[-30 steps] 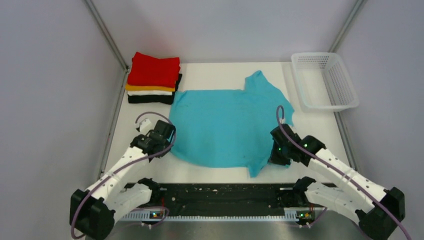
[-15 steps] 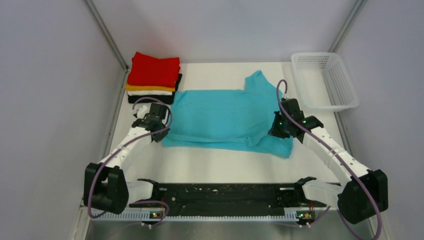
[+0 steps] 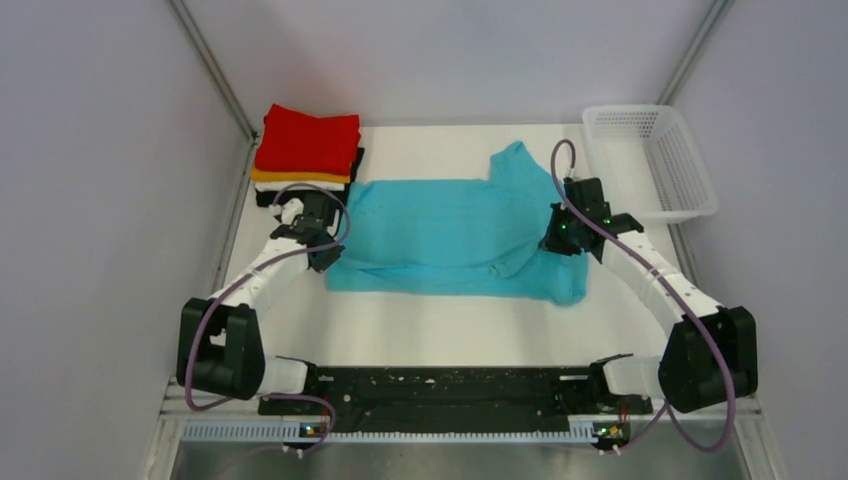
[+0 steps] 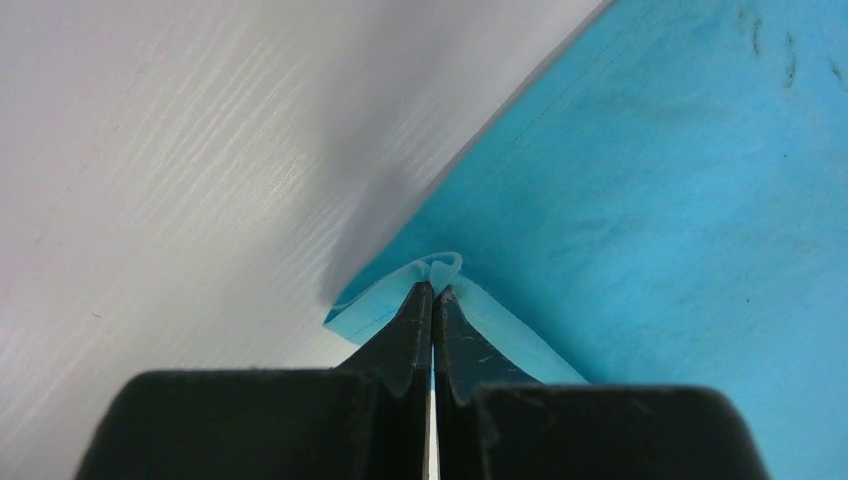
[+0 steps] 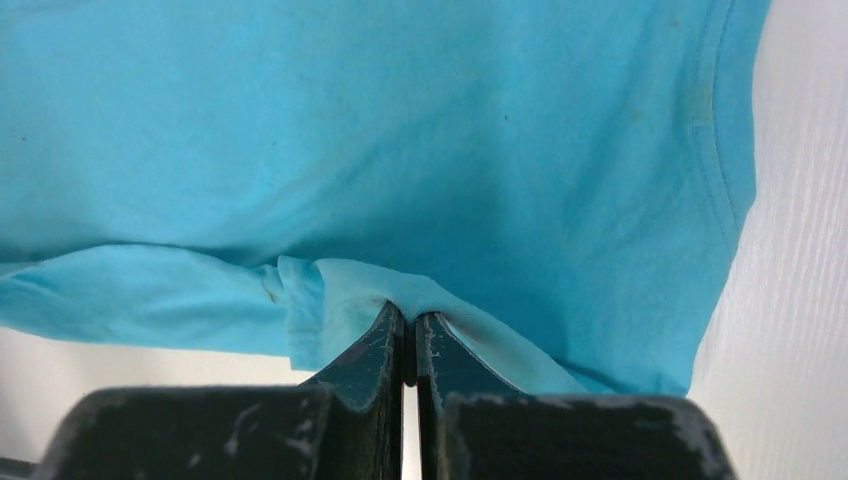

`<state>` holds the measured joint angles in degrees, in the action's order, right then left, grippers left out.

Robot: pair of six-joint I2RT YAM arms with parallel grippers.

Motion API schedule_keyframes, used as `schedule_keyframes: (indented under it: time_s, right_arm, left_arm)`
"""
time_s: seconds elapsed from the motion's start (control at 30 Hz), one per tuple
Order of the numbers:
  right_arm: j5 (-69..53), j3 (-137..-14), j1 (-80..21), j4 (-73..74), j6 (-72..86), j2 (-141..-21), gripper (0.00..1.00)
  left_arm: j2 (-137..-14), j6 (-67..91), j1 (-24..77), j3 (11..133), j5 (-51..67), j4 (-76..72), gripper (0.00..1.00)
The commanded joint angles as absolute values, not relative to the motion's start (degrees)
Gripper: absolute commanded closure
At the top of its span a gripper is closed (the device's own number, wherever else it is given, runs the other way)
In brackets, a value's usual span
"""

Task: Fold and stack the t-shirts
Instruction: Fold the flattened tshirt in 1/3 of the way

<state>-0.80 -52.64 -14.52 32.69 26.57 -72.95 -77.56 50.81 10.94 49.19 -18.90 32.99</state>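
Observation:
A turquoise-blue t-shirt [image 3: 450, 235] lies mid-table, only a strip along its near edge folded back. My left gripper [image 3: 322, 238] is shut on its left edge, pinching a fold of the hem [image 4: 440, 268]. My right gripper [image 3: 558, 232] is shut on its right side, pinching a fold of cloth [image 5: 400, 295] near the sleeve. A stack of folded t-shirts [image 3: 308, 155] stands at the back left: red on top, then orange, white and black.
A white plastic mesh basket [image 3: 648, 160] stands at the back right. Metal frame posts and grey walls close in both sides. The arm bases and a black rail [image 3: 450, 392] run along the near edge.
Both grippers have carried the shirt's near edge away from me and towards the far half, folding the shirt. The arms are now stretched further out.

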Motion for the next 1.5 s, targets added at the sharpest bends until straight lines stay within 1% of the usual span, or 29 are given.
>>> schedule_keyframes:
  time_s: [0.0, 0.17, 0.27, 0.4, 0.77, 0.8, 0.83, 0.87, 0.9, 0.93, 0.97, 1.0, 1.03, 1.1, 1.17, 1.2, 1.23, 1.27, 1.37, 1.47]
  right_arm:
    - [-4.05, -57.01, -13.22, 29.49, 22.0, -75.31, 1.0]
    - [-5.27, -60.83, -12.86, 29.51, 14.92, -80.47, 1.0]
    - [-7.92, -64.73, -12.25, 32.04, 8.46, -86.02, 1.0]
    - [-8.77, -68.52, -11.91, 33.78, 4.59, -93.15, 1.0]
    - [-10.95, -77.71, -9.03, 33.92, 2.95, -103.19, 1.0]
    - [-11.43, -78.41, -8.85, 34.0, 3.85, -104.13, 0.99]
    - [-11.49, -79.04, -8.8, 33.97, 5.1, -105.05, 0.94]
    - [-11.85, -79.54, -8.78, 33.77, 6.42, -105.99, 0.85]
    - [-12.02, -79.59, -8.78, 33.41, 8.17, -106.74, 0.72]
    - [-12.19, -79.62, -8.74, 33.08, 10.02, -107.42, 0.58]
    - [-12.18, -79.62, -8.78, 32.64, 11.33, -107.73, 0.48]
    - [-11.48, -79.57, -8.72, 31.87, 12.53, -107.75, 0.41]
    - [-10.81, -79.65, -8.74, 31.0, 13.72, -107.54, 0.36]
    - [-10.39, -80.27, -8.69, 29.08, 15.44, -106.6, 0.27]
    - [-10.26, -80.7, -8.67, 28.03, 17.24, -104.69, 0.14]
    - [-10.32, -80.53, -8.74, 27.88, 17.93, -103.49, 0.12]
    - [-10.51, -79.73, -8.71, 27.58, 18.26, -102.05, 0.03]
    - [-10.34, -78.22, -8.71, 26.94, 18.81, -100.13, 0.02]
    - [-10.52, -69.0, -8.71, 24.21, 20.86, -92.82, 0.01]
    - [-15.88, -58.2, -9.94, 19.44, 22.88, -86.43, 0.01]
  left_arm:
    - [-78.62, 49.98, 10.38, 51.98, -20.6, 31.07, 1.0]
    - [-81.84, 49.4, 10.06, 53.68, -19.52, 30.5, 1.0]
    - [-83.79, 48.92, 10.06, 54.66, -18.48, 30.24, 1.0]
    - [-85.5, 48.75, 10.11, 55.42, -19.07, 30.22, 1.0]
    - [-87.71, 48.29, 9.98, 56.65, -21.59, 31.21, 1.0]
    - [-87.9, 48.18, 9.95, 56.81, -21.36, 31.25, 1.0]
    - [-88.07, 47.98, 9.93, 57.02, -21.14, 31.25, 0.96]
    - [-88.22, 47.83, 9.93, 57.29, -21.02, 31.42, 0.78]
    - [-88.2, 47.71, 9.93, 57.63, -21.03, 31.72, 0.57]
    - [-87.93, 47.45, 9.93, 58.1, -20.96, 32.08, 0.4]
    - [-87.53, 47.44, 9.93, 58.77, -21.21, 32.9, 0.21]
    - [-86.95, 47.19, 9.93, 59.32, -21.55, 33.42, 0.05]
    - [-86.09, 46.7, 9.93, 60.04, -22.34, 33.9, 0.02]
    - [-84.54, 46.14, 9.93, 61.69, -23.84, 35.53, 0.01]
    - [-82.98, 45.79, 9.93, 63.26, -24.19, 37.18, 0.01]
    - [-82.31, 45.37, 9.93, 63.99, -23.17, 38.11, 0.01]
    - [-81.55, 45.04, 10.01, 64.66, -21.46, 38.59, 0.01]
    - [-81.22, 44.63, 10.02, 64.65, -19.36, 38.56, 0.01]
    - [-80.09, 43.77, 10.43, 62.79, -14.36, 37.12, 0.01]
    - [-78.82, 43.04, 11.03, 59.34, -10.61, 34.76, 0.01]
